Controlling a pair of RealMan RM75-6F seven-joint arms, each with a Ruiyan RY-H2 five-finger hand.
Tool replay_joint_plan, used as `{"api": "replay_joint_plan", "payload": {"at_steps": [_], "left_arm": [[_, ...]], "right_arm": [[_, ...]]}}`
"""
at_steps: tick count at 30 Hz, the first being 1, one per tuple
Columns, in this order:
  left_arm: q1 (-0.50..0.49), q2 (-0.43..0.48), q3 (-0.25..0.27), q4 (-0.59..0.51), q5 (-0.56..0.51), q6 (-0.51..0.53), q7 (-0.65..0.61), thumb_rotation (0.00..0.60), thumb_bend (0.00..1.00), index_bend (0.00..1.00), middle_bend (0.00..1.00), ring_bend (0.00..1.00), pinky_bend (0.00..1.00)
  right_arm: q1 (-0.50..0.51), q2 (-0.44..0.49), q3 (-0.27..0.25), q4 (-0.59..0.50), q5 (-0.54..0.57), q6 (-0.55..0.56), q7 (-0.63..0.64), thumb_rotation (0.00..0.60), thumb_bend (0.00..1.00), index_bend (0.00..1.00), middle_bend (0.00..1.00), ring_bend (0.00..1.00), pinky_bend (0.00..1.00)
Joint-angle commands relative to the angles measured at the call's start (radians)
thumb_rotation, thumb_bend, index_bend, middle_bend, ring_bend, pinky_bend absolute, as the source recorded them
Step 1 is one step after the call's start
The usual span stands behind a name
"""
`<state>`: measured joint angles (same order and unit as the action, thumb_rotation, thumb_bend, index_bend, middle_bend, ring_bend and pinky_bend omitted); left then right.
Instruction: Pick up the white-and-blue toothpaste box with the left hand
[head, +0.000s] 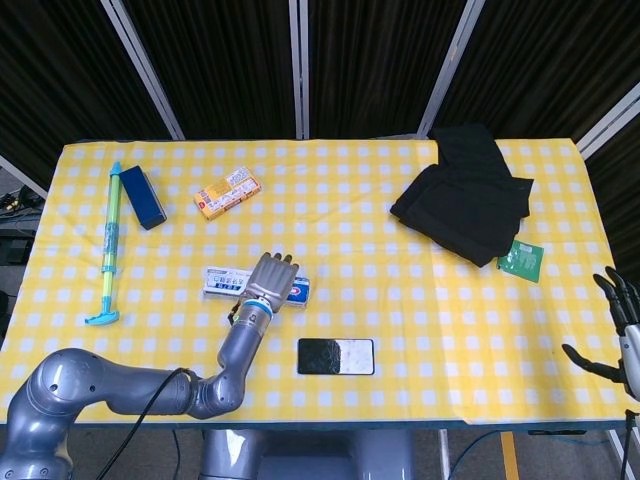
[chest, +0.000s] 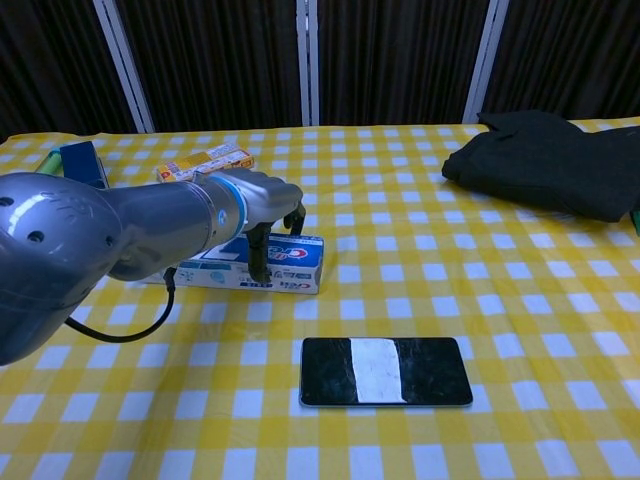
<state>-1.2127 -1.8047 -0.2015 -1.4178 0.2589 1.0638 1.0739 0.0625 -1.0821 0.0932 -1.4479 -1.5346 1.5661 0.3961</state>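
Note:
The white-and-blue toothpaste box (head: 222, 280) (chest: 298, 261) lies flat on the yellow checked table, left of centre. My left hand (head: 272, 279) (chest: 258, 203) is draped over its middle. The thumb presses the box's front face and the fingers (chest: 296, 214) curl down behind its far side, so the hand grips it. The box still rests on the cloth. My right hand (head: 621, 328) hangs at the right table edge with its fingers spread and nothing in it.
A black phone (head: 335, 356) (chest: 385, 370) lies just in front of the box. A black cloth (head: 465, 200) (chest: 550, 165) is at the back right, with a green packet (head: 521, 260) beside it. An orange box (head: 227, 192), a blue box (head: 143, 197) and a green-blue tube (head: 110, 245) sit at the back left.

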Motion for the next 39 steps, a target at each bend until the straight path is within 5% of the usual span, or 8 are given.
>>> {"api": "replay_joint_plan", "payload": {"at_steps": [1,5,20,25,28,39], "left_arm": [[0.005,-0.007,0.010,0.004,0.027,0.018,-0.003,0.600,0.38,0.42,0.26,0.28,0.35],[0.014,-0.011,0.020,0.004,0.060,0.037,-0.008,0.600,0.47,0.49,0.32,0.33,0.39],[0.025,0.083,0.012,-0.098,0.184,0.093,0.003,0.600,0.50,0.53,0.35,0.36,0.41],[0.033,0.118,-0.033,-0.147,0.206,0.106,-0.041,0.600,0.49,0.53,0.35,0.36,0.41],[0.061,0.129,-0.122,-0.176,0.266,0.117,-0.195,0.600,0.49,0.53,0.35,0.36,0.41],[0.097,0.123,-0.248,-0.180,0.425,0.152,-0.464,0.600,0.49,0.52,0.35,0.36,0.41]], "right_arm": [[-0.001,0.000,0.000,0.000,-0.002,0.003,0.002,0.600,0.05,0.06,0.00,0.00,0.00],[-0.002,-0.001,0.000,0.000,-0.007,0.008,-0.001,0.600,0.05,0.06,0.00,0.00,0.00],[-0.004,-0.003,0.001,-0.003,-0.010,0.014,-0.009,0.600,0.05,0.06,0.00,0.00,0.00],[-0.004,-0.003,0.002,-0.004,-0.011,0.016,-0.009,0.600,0.05,0.06,0.00,0.00,0.00],[-0.005,-0.004,0.003,-0.003,-0.010,0.017,-0.009,0.600,0.05,0.06,0.00,0.00,0.00],[-0.003,-0.009,0.004,0.001,-0.009,0.016,-0.014,0.600,0.05,0.06,0.00,0.00,0.00]]}}
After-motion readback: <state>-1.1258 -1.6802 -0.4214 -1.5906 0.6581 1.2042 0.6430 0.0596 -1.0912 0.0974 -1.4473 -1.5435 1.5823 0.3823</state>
